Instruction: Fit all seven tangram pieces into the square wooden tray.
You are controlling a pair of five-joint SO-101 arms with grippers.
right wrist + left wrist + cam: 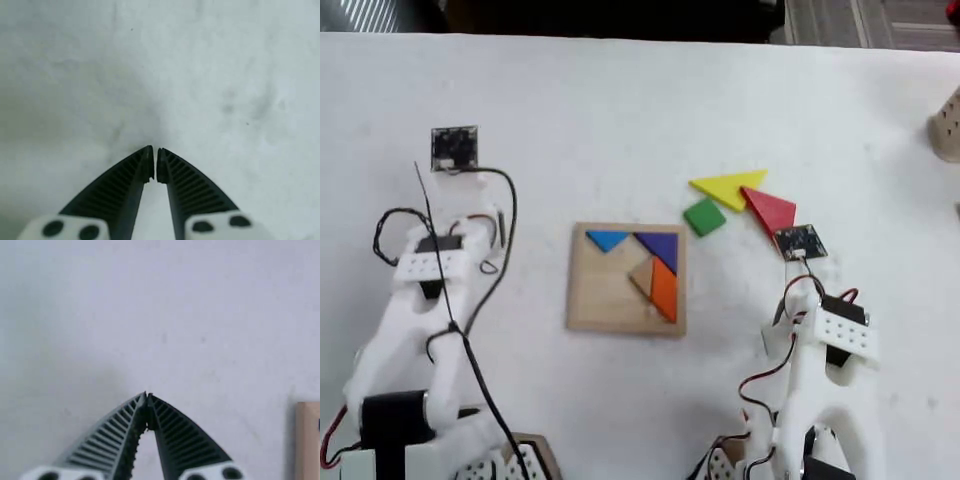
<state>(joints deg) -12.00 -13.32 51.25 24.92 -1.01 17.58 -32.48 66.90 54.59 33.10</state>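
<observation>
Over the white tabletop (pixel 160 315) the left pincer (pixel 147 399) was clenched, tips touching, with nothing in it; a corner of the wooden tray (pixel 308 440) sat off to one side of it; the right pincer (pixel 154 152) was clenched too, with nothing in it, above bare tabletop; from the high view the tray lay between the two arms; inside it were a blue triangle (pixel 608 239) and a purple triangle (pixel 660 245) along the far edge, with an orange piece (pixel 664 288) and a tan piece (pixel 642 275) below the purple one; outside the tray, near its far right corner, lay a green square (pixel 704 216); beyond that were a yellow triangle (pixel 728 187) and a red triangle (pixel 770 210), close together.
</observation>
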